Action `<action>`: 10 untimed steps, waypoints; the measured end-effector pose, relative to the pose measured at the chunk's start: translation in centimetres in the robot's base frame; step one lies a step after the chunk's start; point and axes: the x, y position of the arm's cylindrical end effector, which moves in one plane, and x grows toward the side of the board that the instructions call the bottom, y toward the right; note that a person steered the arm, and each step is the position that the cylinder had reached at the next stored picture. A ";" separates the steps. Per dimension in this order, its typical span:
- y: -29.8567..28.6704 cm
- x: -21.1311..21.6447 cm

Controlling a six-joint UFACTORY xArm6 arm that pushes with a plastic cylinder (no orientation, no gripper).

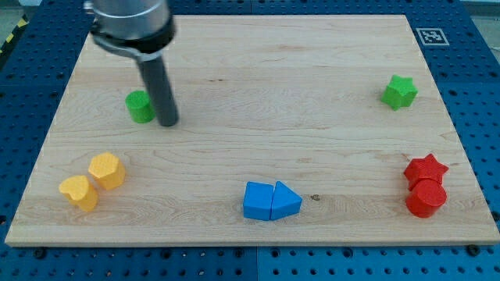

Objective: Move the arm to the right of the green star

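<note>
The green star (400,92) lies near the view's right edge, in the upper part of the wooden board (258,86). My tip (168,122) stands far to the view's left of it, just right of a green round block (140,106), close to or touching it. The dark rod rises from the tip toward the view's top left.
Two yellow blocks (106,170) (80,193) sit at the lower left. A blue cube (257,200) and a blue wedge (286,200) touch at the bottom centre. A red star (426,168) and a red cylinder (426,197) sit at the lower right.
</note>
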 end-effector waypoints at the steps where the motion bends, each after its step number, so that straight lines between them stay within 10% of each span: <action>1: 8.3 0.0; 5: 40.3 0.3; 6: 41.0 -5.3; 10: 38.0 -5.1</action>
